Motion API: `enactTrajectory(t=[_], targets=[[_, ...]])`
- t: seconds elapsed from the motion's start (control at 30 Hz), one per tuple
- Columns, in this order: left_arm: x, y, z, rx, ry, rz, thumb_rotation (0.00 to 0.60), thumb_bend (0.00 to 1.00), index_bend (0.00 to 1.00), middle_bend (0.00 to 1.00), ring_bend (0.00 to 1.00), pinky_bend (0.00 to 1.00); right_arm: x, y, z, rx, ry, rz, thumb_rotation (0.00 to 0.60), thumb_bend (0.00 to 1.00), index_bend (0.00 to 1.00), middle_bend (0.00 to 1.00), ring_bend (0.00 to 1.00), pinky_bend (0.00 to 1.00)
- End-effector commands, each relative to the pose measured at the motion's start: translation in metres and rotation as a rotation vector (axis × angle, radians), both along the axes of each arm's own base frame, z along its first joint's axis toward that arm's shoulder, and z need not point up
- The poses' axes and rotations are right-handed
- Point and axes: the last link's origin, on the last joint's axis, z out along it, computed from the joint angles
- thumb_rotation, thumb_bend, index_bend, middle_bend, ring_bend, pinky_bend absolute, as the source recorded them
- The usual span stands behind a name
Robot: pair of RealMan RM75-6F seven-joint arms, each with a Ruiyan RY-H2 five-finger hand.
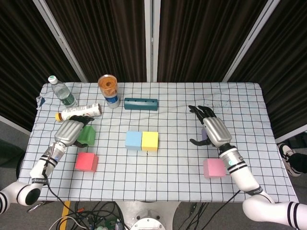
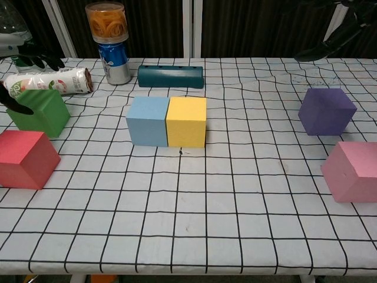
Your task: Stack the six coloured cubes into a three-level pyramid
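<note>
A blue cube (image 1: 133,140) and a yellow cube (image 1: 150,140) sit side by side, touching, at the table's middle. My left hand (image 1: 70,131) hovers over the left part of the green cube (image 2: 38,115), fingers spread, holding nothing. The red cube (image 1: 87,161) lies just in front of the green one. My right hand (image 1: 214,130) is open above the purple cube (image 2: 326,111), which it mostly hides in the head view. The pink cube (image 1: 214,168) rests nearer the front edge, below that hand.
Along the back left stand a water bottle (image 1: 62,94), a can with an orange-filled jar on top (image 1: 109,91), a drink bottle lying on its side (image 1: 81,112) and a teal box (image 1: 140,103). The checkered cloth (image 1: 172,177) covers the table.
</note>
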Motion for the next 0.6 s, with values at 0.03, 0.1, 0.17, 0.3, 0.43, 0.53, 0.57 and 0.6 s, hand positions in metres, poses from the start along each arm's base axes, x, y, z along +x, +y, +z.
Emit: enactTrajectory(t=[0.03, 0.1, 0.17, 0.3, 0.43, 0.53, 0.57, 0.6], targets=[[-0.005, 0.004, -0.006, 0.003, 0.045, 0.026, 0.600, 0.07, 0.18, 0.17, 0.16, 0.17, -0.011, 0.002, 0.001, 0.011, -0.004, -0.016, 0.600, 0.10, 0.00, 0.16, 0.00, 0.00], [-0.011, 0.004, -0.007, 0.014, 0.064, 0.044, 0.600, 0.07, 0.18, 0.17, 0.16, 0.17, -0.015, 0.002, -0.001, 0.026, -0.003, -0.020, 0.600, 0.10, 0.00, 0.16, 0.00, 0.00], [-0.019, 0.005, -0.007, 0.028, 0.094, 0.057, 0.600, 0.07, 0.18, 0.17, 0.16, 0.17, -0.018, 0.001, -0.004, 0.035, -0.006, -0.023, 0.600, 0.10, 0.00, 0.16, 0.00, 0.00], [-0.032, 0.006, -0.008, 0.022, 0.116, 0.102, 0.600, 0.07, 0.18, 0.18, 0.16, 0.17, -0.022, 0.000, -0.006, 0.040, -0.011, -0.026, 0.600, 0.10, 0.00, 0.16, 0.00, 0.00], [-0.038, 0.011, -0.009, 0.022, 0.110, 0.132, 0.600, 0.09, 0.22, 0.26, 0.23, 0.17, -0.025, 0.002, -0.007, 0.046, -0.017, -0.032, 0.600, 0.10, 0.00, 0.16, 0.00, 0.00], [-0.038, 0.016, -0.012, 0.016, 0.096, 0.144, 0.600, 0.09, 0.27, 0.37, 0.31, 0.17, -0.028, 0.002, -0.007, 0.047, -0.018, -0.034, 0.600, 0.10, 0.00, 0.16, 0.00, 0.00], [-0.037, 0.017, -0.013, 0.013, 0.090, 0.145, 0.600, 0.09, 0.28, 0.38, 0.32, 0.17, -0.028, 0.002, -0.007, 0.046, -0.019, -0.036, 0.600, 0.10, 0.00, 0.16, 0.00, 0.00], [-0.036, 0.018, -0.014, 0.009, 0.085, 0.144, 0.600, 0.09, 0.30, 0.39, 0.33, 0.17, -0.029, 0.002, -0.006, 0.042, -0.021, -0.038, 0.600, 0.10, 0.00, 0.16, 0.00, 0.00]])
